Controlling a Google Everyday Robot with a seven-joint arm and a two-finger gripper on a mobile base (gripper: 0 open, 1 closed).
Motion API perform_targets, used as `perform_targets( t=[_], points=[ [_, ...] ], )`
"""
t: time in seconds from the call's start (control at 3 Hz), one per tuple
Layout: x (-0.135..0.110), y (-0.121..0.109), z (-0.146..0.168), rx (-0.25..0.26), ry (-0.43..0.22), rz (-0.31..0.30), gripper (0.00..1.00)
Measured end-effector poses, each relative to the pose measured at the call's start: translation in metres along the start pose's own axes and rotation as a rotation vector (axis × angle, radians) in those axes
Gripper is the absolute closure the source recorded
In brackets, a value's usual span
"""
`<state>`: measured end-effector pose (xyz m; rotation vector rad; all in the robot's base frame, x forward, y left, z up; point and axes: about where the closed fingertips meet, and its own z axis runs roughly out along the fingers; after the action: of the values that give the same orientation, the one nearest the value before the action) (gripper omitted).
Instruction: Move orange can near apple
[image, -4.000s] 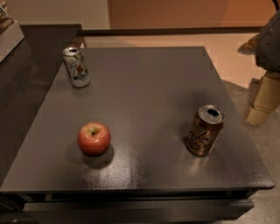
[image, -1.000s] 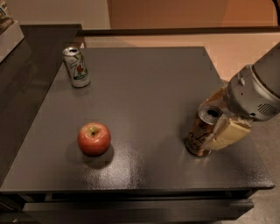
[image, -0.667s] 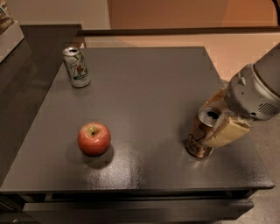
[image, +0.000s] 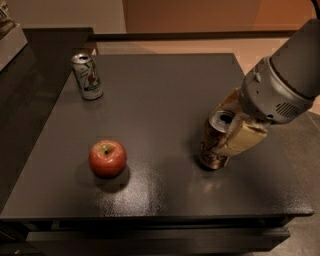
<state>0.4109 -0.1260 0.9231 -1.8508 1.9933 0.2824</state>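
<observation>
One orange can (image: 214, 145), brownish with dark lettering and silver top, is standing near the right edge of the bench (image: 160, 95), the gripper (image: 231, 125) clamping it; bare surface is lying between it and the apple (image: 107, 158).

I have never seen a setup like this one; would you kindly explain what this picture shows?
There is a single camera view, looking down at an angle on a dark table. Where the camera is mounted is not on record. The large grey shape coming in from the right is the robot's one arm, and the tan part at its end is its gripper, the tool it uses to grasp things.

Three things stand on the table: a red apple at the front left, a white-and-green can at the back left, and an orange can on the right. The gripper is at the upper part of the orange can. The can's base appears to rest on the table, and I cannot tell whether it is firmly gripped yet.
</observation>
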Motion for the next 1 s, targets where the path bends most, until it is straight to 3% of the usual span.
perform_targets(
  t=[1.0],
  points=[
    [-0.073, 0.012, 0.045, -0.097, 0.008, -0.113, 1.00]
  ],
)
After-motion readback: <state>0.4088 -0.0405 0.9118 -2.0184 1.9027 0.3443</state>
